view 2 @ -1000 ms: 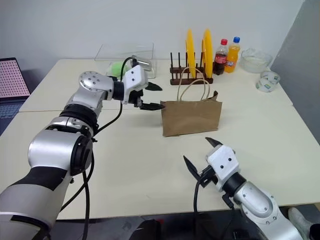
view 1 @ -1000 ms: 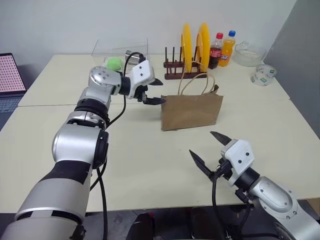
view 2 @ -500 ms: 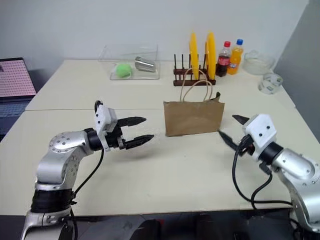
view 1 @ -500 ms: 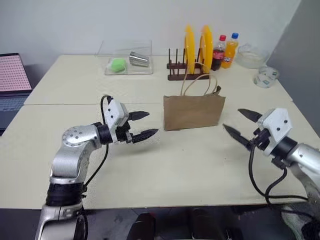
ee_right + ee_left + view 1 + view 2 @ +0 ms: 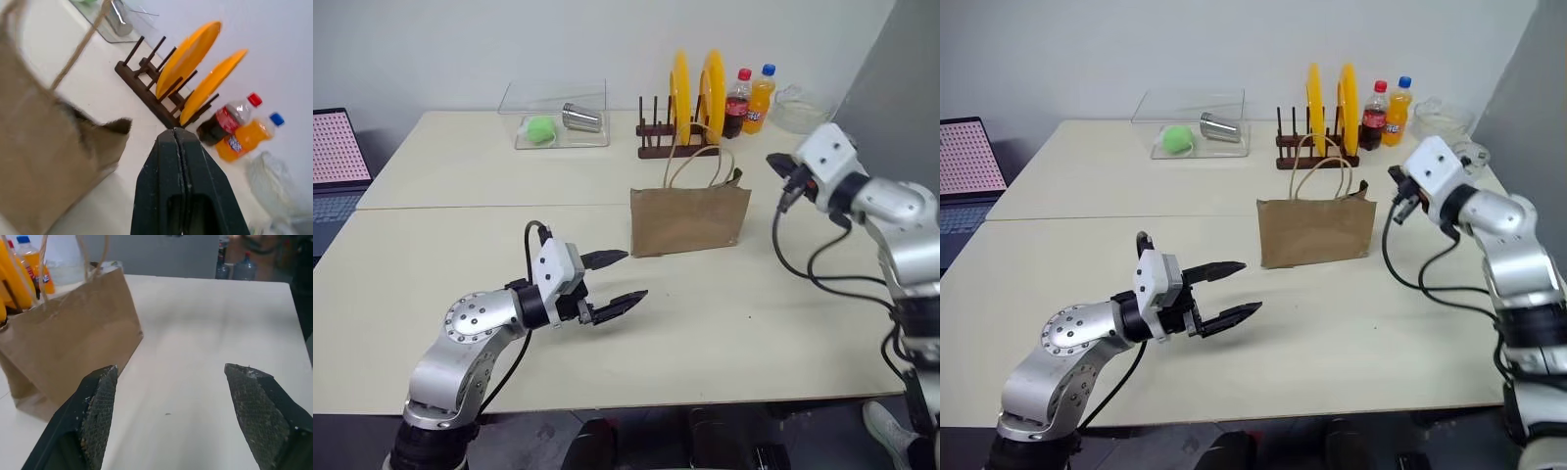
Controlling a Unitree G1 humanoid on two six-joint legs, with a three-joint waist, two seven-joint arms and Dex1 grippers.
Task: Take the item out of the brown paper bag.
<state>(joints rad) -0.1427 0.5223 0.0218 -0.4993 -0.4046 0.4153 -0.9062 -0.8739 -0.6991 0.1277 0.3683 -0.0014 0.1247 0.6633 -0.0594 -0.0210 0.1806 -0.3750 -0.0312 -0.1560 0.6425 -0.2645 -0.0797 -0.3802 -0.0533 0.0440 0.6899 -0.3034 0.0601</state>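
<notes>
The brown paper bag (image 5: pixel 690 217) stands upright mid-table, its cord handles (image 5: pixel 700 162) raised. The item is hidden inside it. My left gripper (image 5: pixel 631 276) hovers low over the table in front of the bag and to its left, open, with nothing between its fingers. In the left wrist view the bag (image 5: pixel 68 333) sits just beyond the left finger (image 5: pixel 100 404). My right gripper (image 5: pixel 1394 175) is raised beside the bag's upper right corner, apart from it. In the right wrist view its fingers (image 5: pixel 174 147) are pressed shut on nothing, near the bag's rim (image 5: pixel 105 128).
Behind the bag stands a wooden dish rack (image 5: pixel 668 137) with two yellow plates (image 5: pixel 695 83). Cola (image 5: pixel 736 98) and orange soda (image 5: pixel 759 96) bottles stand right of it. A clear tray (image 5: pixel 558 122) holds a green ball and a steel cup. A laptop (image 5: pixel 335 157) is at the far left.
My right gripper has swung up and forward from the table's near edge to beside the bag's upper right corner, and it has shut. My left gripper drew back from the bag, still open.
</notes>
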